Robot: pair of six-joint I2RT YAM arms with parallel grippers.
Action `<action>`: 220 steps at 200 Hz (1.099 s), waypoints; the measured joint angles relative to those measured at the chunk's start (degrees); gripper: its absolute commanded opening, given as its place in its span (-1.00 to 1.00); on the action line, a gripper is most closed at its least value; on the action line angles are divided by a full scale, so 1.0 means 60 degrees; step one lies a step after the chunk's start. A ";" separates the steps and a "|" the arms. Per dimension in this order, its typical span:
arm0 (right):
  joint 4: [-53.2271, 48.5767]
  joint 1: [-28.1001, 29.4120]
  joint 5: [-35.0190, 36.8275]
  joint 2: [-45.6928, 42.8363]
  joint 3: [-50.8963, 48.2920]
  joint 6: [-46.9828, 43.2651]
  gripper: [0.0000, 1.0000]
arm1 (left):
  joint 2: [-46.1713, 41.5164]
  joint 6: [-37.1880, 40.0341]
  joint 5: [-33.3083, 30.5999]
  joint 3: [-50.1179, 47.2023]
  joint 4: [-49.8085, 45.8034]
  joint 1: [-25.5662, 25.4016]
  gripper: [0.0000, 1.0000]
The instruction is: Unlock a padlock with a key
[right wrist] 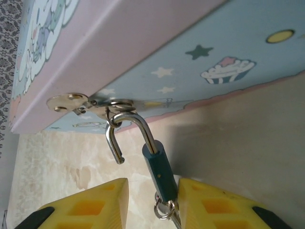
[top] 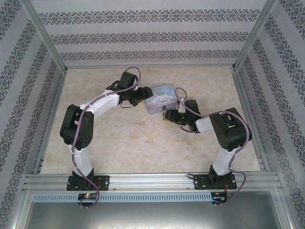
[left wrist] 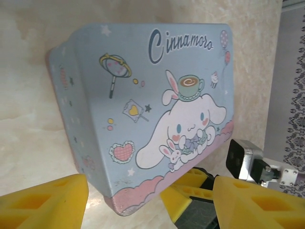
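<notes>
The padlock (right wrist: 159, 169) is a small dark teal bar with a thin silver shackle (right wrist: 138, 125). The shackle's free end is out of the body, and it hangs hooked in the hasp ring (right wrist: 116, 104) on the side of the light-blue cartoon tin (top: 162, 98). A small ring (right wrist: 163, 210) and a sliver of the key (right wrist: 175, 222) show under the lock body, cut off by the frame edge. My right gripper (right wrist: 152, 191) is open around the lock body, which rests against its right pad (right wrist: 214, 205). My left gripper (left wrist: 147, 210) is open, its pads either side of the tin's near corner (left wrist: 119, 202).
The tin (left wrist: 157, 95) lies on the beige marble-patterned table (top: 143, 143). Patterned walls and aluminium posts (top: 45, 36) close in the table on three sides. The right gripper's yellow pads (left wrist: 190, 188) sit close beside my left gripper's right finger (left wrist: 257, 205).
</notes>
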 measured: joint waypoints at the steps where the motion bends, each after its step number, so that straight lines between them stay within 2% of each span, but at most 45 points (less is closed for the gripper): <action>1: 0.0000 0.0004 0.0004 0.0000 0.0004 0.0000 -0.34 | 0.0000 0.0000 0.0000 0.0000 0.0000 0.0000 0.40; 51: 0.0000 0.0076 0.0069 0.0219 0.0175 -0.0018 -0.47 | 0.0120 0.0175 -0.0018 0.0000 -0.0109 0.0033 0.40; 156: 0.0084 0.0076 0.0237 0.0273 0.0175 0.0015 -0.98 | 0.0237 0.0248 -0.0018 0.0073 -0.0135 0.0033 0.40; 220: 0.0470 0.0073 0.0433 0.0273 0.0000 0.0448 -1.00 | 0.0280 0.0885 -0.0561 0.0131 -0.0619 0.0004 0.40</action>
